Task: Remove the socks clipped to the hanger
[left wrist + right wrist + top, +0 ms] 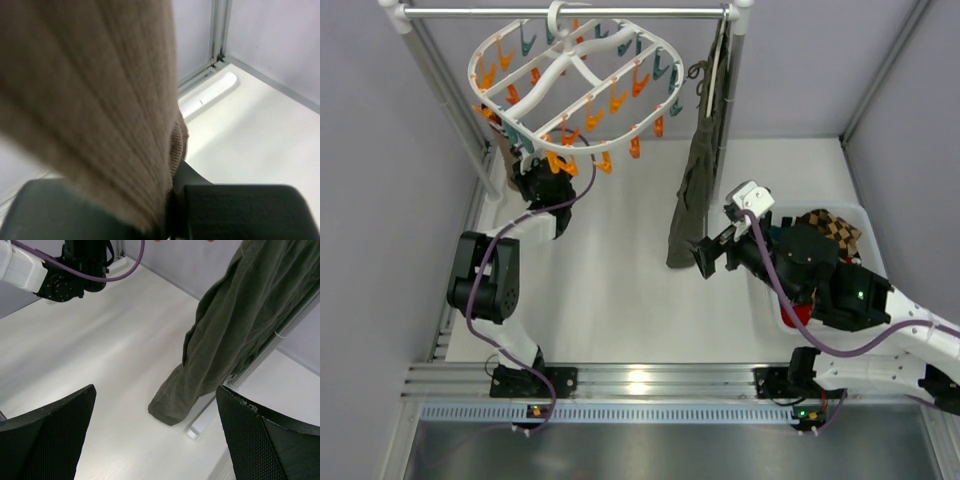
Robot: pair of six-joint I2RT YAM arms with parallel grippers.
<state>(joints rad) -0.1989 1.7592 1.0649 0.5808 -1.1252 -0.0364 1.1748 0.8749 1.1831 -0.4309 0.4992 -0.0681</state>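
Observation:
The white oval hanger (575,75) with orange and teal clips hangs from the rail at the back left. A plain tan-brown sock (90,85) fills the left wrist view; in the top view only a bit of it (507,152) shows under the hanger's left rim. My left gripper (542,182) is raised just below that rim, and in its wrist view the gripper (167,217) is shut on the sock's lower end. My right gripper (708,257) is open and empty, high over the table beside the olive garment; its wrist view (157,440) shows the jaws wide apart. An argyle sock (832,228) lies in the bin.
A long dark olive-grey garment (698,180) hangs from the rail's right end to the table, also in the right wrist view (235,325). A white bin (865,222) at the right holds clothes, one red (798,316). The metal rail (620,12) and its posts stand at the back.

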